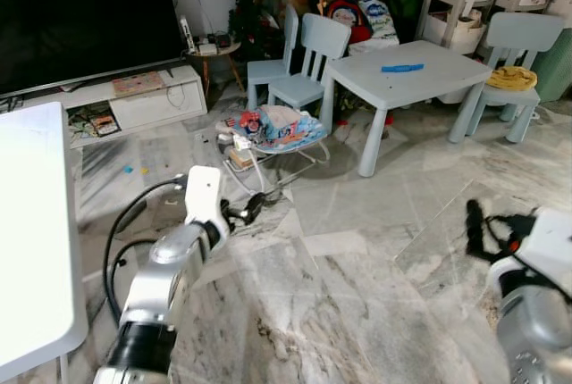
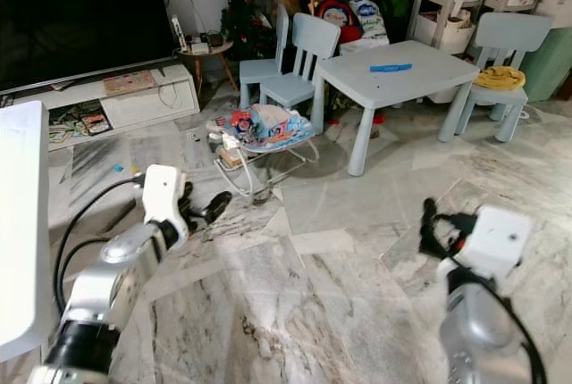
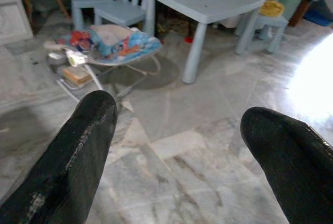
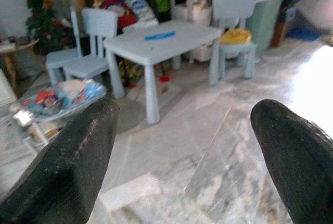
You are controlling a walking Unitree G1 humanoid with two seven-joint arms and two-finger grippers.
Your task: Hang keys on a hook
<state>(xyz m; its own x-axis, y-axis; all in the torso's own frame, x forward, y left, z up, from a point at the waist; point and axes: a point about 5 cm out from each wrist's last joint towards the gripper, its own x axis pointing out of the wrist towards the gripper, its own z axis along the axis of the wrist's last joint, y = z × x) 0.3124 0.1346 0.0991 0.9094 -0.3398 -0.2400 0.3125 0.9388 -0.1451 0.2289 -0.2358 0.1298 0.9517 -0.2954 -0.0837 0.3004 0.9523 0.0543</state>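
While both arms hover over the marble floor (image 1: 357, 313), the left gripper (image 3: 177, 146) and right gripper (image 4: 182, 146) each hold their fingers wide apart, gripping nothing. Far ahead stand a blue table (image 1: 402, 80), chairs (image 1: 313, 62) and a bouncer (image 1: 277, 129). I cannot tell where the keys are.

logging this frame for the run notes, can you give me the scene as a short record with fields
setting: living room with a marble floor
left tool: open, held out over the floor, holding nothing
right tool: open, held out over the floor, holding nothing
keys: cannot tell where they are
hook: cannot tell where it is
ahead: small light blue table with a blue item on top, light blue chairs around it
on floor: baby bouncer with colourful fabric
robot's left: tv on a low white stand
near left: white tabletop
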